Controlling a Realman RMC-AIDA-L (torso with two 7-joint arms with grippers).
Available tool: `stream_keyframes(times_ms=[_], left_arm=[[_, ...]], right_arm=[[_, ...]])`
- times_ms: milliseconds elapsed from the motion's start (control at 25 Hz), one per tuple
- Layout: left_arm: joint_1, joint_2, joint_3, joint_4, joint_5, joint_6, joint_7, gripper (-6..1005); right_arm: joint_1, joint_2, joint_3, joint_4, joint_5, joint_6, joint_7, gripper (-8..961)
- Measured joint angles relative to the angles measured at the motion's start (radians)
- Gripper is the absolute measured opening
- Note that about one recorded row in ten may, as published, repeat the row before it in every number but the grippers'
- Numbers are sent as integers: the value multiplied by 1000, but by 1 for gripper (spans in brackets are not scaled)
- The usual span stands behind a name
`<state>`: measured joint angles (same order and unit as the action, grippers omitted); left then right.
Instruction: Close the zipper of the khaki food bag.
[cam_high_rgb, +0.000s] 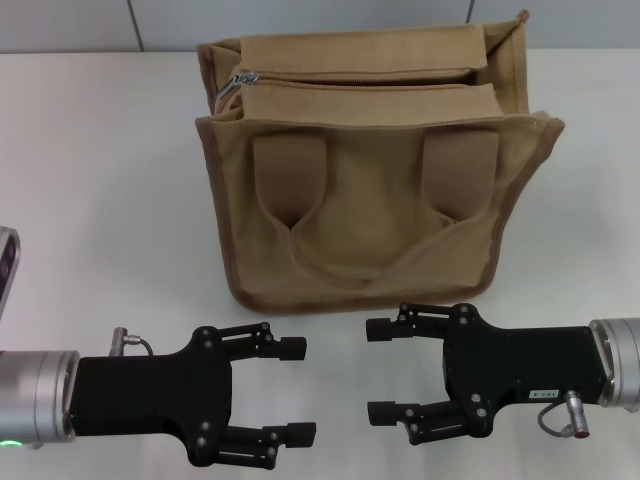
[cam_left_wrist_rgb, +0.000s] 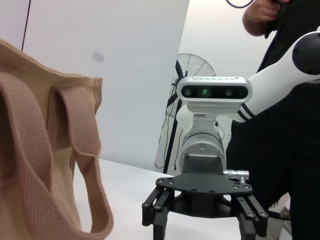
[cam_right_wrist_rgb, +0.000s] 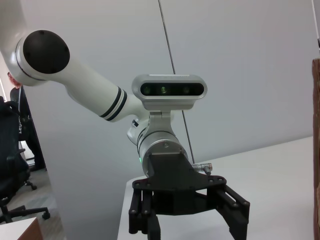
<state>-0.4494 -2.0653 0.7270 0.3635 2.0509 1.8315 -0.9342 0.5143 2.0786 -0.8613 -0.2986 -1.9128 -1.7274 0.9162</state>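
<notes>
The khaki food bag (cam_high_rgb: 370, 210) stands upright on the white table, its handle side facing me. The zipper (cam_high_rgb: 365, 76) runs along its top, and the silver slider (cam_high_rgb: 243, 80) sits at the track's left end. My left gripper (cam_high_rgb: 297, 390) is open and empty, low in front of the bag's left part. My right gripper (cam_high_rgb: 379, 371) is open and empty, facing the left one in front of the bag's right part. Neither touches the bag. The left wrist view shows the bag's handle (cam_left_wrist_rgb: 30, 165) and the right gripper (cam_left_wrist_rgb: 202, 220). The right wrist view shows the left gripper (cam_right_wrist_rgb: 187, 215).
The white table (cam_high_rgb: 100, 200) extends to both sides of the bag. A grey device (cam_high_rgb: 5, 265) lies at the left edge. A person in black (cam_left_wrist_rgb: 280, 110) and a fan (cam_left_wrist_rgb: 187, 67) stand beyond the table. A wall is behind.
</notes>
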Motion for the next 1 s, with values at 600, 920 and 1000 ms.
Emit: stream_keyframes(times_ms=[600, 920, 1000], left_arm=[[0, 1, -5, 0, -4, 0, -5, 818], [2, 1, -74, 4, -6, 8, -4, 813], [5, 2, -93, 5, -6, 9, -3, 811]], right_arm=[[-2, 2, 1, 1, 2, 0, -8, 818], [-7, 1, 1, 1, 3, 0, -9, 819], [-7, 1, 2, 1, 4, 0, -10, 819]])
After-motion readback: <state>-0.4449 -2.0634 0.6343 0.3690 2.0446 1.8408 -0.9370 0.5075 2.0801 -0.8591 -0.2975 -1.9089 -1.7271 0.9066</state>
